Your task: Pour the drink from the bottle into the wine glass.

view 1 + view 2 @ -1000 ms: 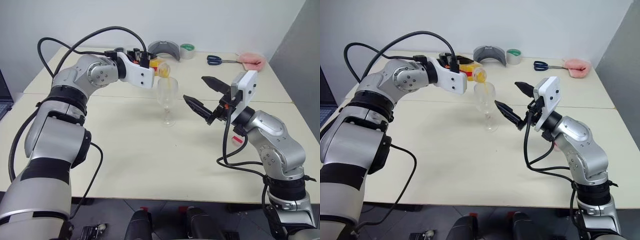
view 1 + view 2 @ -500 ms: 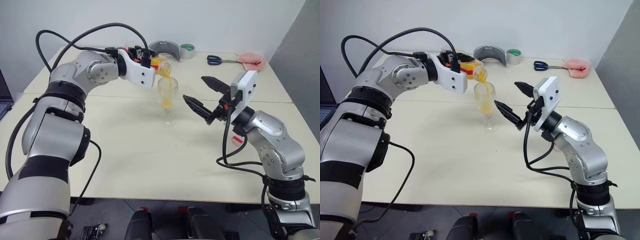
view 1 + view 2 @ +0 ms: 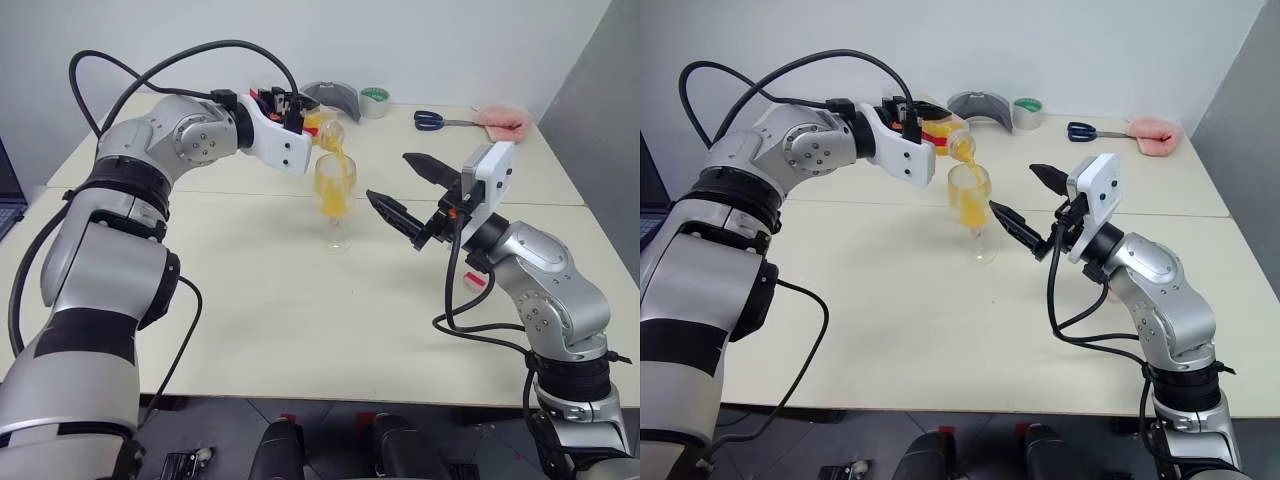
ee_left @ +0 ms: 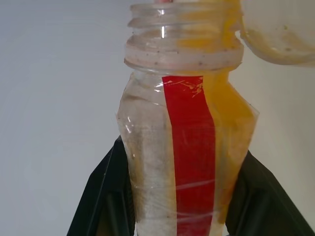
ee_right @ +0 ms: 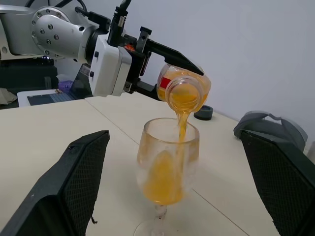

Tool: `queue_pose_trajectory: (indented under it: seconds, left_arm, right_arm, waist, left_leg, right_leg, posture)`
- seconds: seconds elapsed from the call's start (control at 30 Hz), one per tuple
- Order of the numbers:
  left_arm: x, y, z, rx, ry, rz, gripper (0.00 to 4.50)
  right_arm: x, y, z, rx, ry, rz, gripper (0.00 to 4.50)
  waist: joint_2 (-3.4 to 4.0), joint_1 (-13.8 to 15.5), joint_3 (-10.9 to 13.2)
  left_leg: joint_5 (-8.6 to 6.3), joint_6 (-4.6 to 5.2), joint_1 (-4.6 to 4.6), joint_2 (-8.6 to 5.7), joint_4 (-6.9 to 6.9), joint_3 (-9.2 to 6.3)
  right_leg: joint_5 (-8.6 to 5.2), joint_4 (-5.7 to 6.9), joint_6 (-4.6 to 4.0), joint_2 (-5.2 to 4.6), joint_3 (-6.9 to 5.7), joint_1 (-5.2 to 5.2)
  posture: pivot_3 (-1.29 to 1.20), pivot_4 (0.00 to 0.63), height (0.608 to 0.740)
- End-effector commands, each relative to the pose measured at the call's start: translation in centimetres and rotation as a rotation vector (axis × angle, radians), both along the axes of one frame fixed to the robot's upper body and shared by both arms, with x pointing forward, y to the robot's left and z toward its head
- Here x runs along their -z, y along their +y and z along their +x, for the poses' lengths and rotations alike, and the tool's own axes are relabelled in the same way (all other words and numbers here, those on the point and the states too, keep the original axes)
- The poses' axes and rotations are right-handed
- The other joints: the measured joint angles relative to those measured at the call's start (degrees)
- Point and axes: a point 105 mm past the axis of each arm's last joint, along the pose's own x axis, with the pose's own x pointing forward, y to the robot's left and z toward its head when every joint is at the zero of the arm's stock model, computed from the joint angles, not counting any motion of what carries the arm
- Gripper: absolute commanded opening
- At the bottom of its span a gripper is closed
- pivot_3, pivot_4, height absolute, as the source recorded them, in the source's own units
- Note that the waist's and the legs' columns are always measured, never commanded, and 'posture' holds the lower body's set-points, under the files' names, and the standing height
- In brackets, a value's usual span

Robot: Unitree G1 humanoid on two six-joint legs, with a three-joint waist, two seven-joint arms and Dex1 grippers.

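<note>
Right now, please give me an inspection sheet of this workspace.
Surface: cream table, seam across it.
Job's things: bottle tilted, drink streaming into wine glass, which stands upright, partly filled.
Clutter: tape roll, scissors, grey curved object, pink object at far edge.
Grippers: left tool shut on bottle; right tool open, apart from glass.
Cables: black cables over left arm.
Surroundings: white wall.

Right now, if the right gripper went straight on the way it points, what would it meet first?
Probably the wine glass: it stands centred between the open right gripper's fingers in the right wrist view, with the tilted bottle beyond and higher. Depth is uncertain.
</note>
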Motion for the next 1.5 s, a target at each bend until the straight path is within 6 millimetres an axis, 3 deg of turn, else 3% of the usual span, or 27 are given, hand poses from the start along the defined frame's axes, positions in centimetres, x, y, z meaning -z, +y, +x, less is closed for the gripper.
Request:
queue_pose_trajectory:
  seconds: [0.03,0.63,1.0,1.5]
  left_arm:
    - [-2.7,0.2,-0.4,0.005,-0.076,-0.019,1.77]
    - [-3.2,0.2,-0.3,-0.004,-0.096,-0.015,1.77]
    - [-3.4,0.6,-0.3,-0.02,-0.105,-0.009,1.77]
    - [-3.6,0.6,-0.1,-0.033,-0.113,-0.016,1.77]
  right_arm:
    - [-1.0,-0.1,-0.7,-0.003,-0.052,0.012,4.5]
    - [-1.0,-0.4,-0.8,-0.004,-0.051,0.021,4.5]
    - [-0.5,-1.5,-1.9,-0.003,-0.024,0.062,4.5]
    - [-0.9,-1.1,-2.2,0.003,-0.023,0.094,4.5]
  waist:
    - [0.0,0.0,0.0]
    - [0.0,0.0,0.0]
    - [0.0,0.0,0.0]
    - [0.0,0.0,0.0]
  left_leg:
    - [0.0,0.0,0.0,0.0,0.0,0.0]
    - [0.0,0.0,0.01,-0.01,0.01,0.0]
    - [0.0,0.0,0.01,-0.03,0.02,0.01]
    - [0.01,-0.01,0.02,-0.04,0.04,0.01]
  right_leg:
    - [0.0,0.0,0.0,0.0,0.0,0.0]
    - [0.0,0.03,0.0,-0.02,0.0,0.0]
    - [0.0,0.06,0.0,-0.04,0.01,0.0]
    - [0.0,0.08,0.0,-0.04,0.0,0.0]
  posture:
    - [0.0,0.15,0.74]
    - [0.0,0.15,0.74]
    - [0.0,0.15,0.74]
    - [0.0,0.15,0.74]
